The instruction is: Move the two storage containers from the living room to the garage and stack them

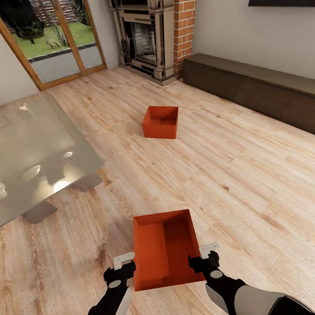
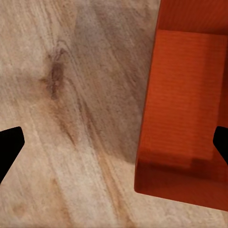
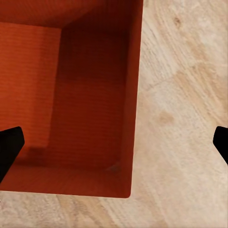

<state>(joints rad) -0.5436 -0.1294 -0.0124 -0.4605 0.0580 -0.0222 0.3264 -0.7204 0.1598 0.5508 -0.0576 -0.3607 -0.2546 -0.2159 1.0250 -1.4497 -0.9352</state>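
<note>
Two black-and-grey arms reach into the head view from below, the left gripper (image 1: 125, 268) and the right gripper (image 1: 204, 256) flanking an orange-red storage container (image 1: 164, 249) that stands on the light wood-plank floor (image 1: 258, 185) of the living room. Each gripper sits just beside a side wall near the box's closest corners. In the left wrist view the left gripper (image 2: 114, 142) has its dark fingertips spread wide, with the container (image 2: 185, 104) wall lying between them; whether either tip touches it cannot be told. In the right wrist view the right gripper (image 3: 114, 142) is likewise spread wide astride the opposite wall of the container (image 3: 71, 95).

To the left, a glass table (image 1: 25, 158) catches ceiling reflections. Farther along the planks, well apart from the first, the second storage container (image 1: 161, 122) sits open-topped on the floor. Beyond it stand a red-brick fireplace (image 1: 155, 30), a long low dark cabinet (image 1: 262, 89) along the right wall, and wood-framed glass doors (image 1: 49, 40) showing a lawn outside.
</note>
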